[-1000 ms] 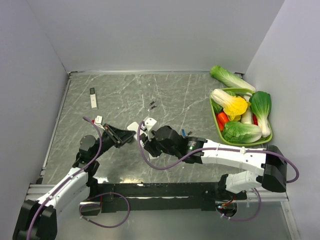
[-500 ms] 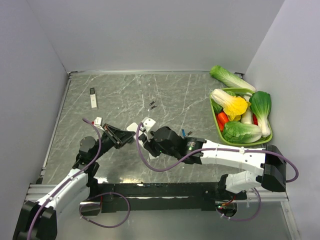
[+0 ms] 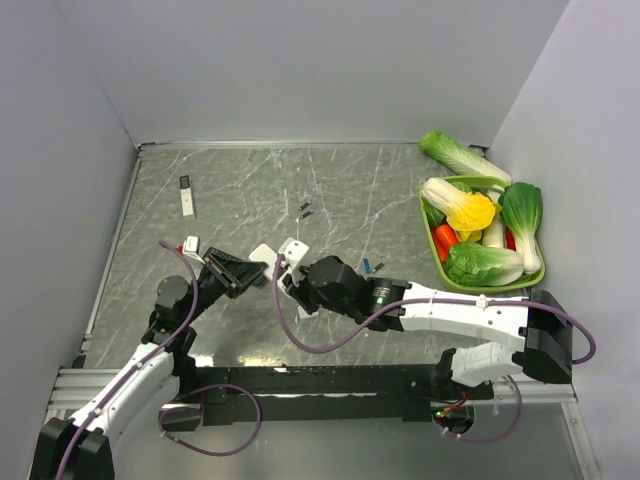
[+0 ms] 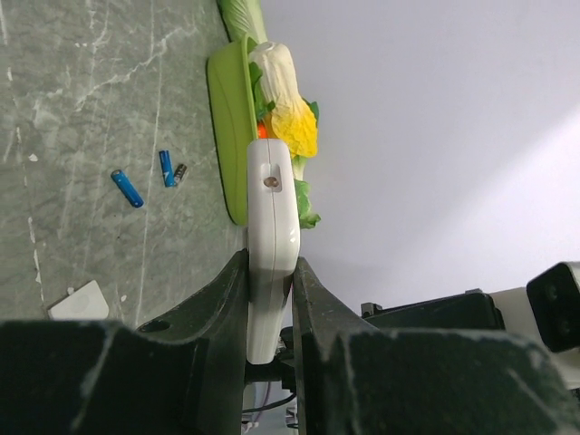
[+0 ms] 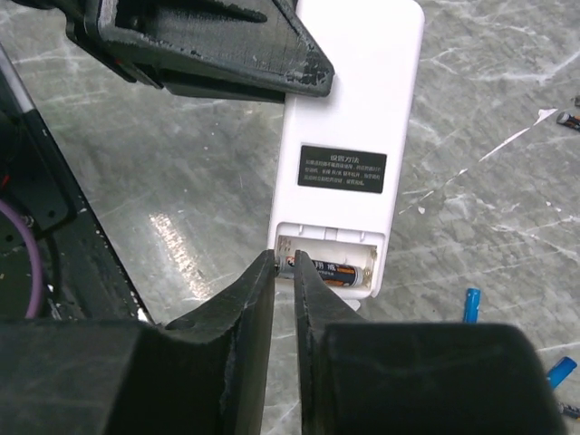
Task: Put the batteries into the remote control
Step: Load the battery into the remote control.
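My left gripper point(image 3: 252, 270) is shut on the white remote control point(image 3: 263, 252), holding it on edge above the table point(image 4: 272, 217). The remote's back faces the right wrist view, its battery bay point(image 5: 328, 261) uncovered. A black battery with an orange label point(image 5: 337, 271) lies in the bay's lower slot. My right gripper point(image 5: 285, 263) has its jaws drawn almost together, tips at that battery's left end and nothing clamped between them. Loose batteries lie on the table: blue ones point(image 4: 127, 188) point(image 4: 167, 168) point(image 3: 367, 266) and a dark one point(image 4: 180, 172).
A green tray point(image 3: 428, 232) of toy vegetables stands at the right wall. Two small dark cells point(image 3: 304, 209) lie mid-table. At the far left lies a slim black-and-white strip point(image 3: 187, 196). A flat white piece point(image 4: 86, 302) rests on the table under the right gripper.
The right gripper's jaws have narrowed. Both arms and the held remote have drifted slightly left.
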`<control>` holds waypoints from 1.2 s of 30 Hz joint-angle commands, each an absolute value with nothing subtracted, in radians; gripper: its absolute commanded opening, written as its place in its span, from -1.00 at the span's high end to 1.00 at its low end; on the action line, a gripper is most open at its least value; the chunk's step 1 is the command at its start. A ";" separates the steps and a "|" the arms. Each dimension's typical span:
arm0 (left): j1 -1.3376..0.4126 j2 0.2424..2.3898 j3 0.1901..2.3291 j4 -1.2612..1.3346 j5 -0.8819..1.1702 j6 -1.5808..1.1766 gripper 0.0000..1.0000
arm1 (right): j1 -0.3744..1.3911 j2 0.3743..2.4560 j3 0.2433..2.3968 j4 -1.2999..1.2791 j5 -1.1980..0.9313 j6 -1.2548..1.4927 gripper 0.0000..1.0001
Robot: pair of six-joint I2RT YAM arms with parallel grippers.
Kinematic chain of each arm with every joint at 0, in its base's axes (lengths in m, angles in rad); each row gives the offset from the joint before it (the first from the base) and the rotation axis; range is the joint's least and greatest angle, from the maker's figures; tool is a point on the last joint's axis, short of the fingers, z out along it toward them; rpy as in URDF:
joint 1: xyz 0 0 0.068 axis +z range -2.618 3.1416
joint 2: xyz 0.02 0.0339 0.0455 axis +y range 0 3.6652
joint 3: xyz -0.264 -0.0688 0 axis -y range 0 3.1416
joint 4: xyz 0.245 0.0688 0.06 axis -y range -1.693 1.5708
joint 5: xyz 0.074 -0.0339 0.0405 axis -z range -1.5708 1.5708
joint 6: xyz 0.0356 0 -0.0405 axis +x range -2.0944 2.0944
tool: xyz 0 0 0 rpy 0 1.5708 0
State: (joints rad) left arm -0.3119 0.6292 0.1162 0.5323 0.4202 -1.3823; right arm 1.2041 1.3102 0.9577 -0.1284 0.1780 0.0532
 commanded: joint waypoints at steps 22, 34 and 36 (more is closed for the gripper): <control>-0.291 0.515 0.187 0.445 0.385 -1.322 0.98 | 1.186 1.194 0.807 -0.083 0.164 0.007 0.48; -0.290 0.520 0.140 0.555 0.379 -1.282 0.98 | 1.063 0.894 0.586 0.133 0.121 0.524 -0.97; -0.290 0.519 0.141 0.563 0.385 -1.282 0.98 | 1.063 0.932 0.581 0.161 0.133 0.587 -0.99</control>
State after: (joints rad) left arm -0.2905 0.5213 0.1375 0.4686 0.3836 -1.2953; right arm 1.0649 0.8955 0.6079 0.0246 0.1303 0.3832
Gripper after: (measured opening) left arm 0.247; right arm 0.988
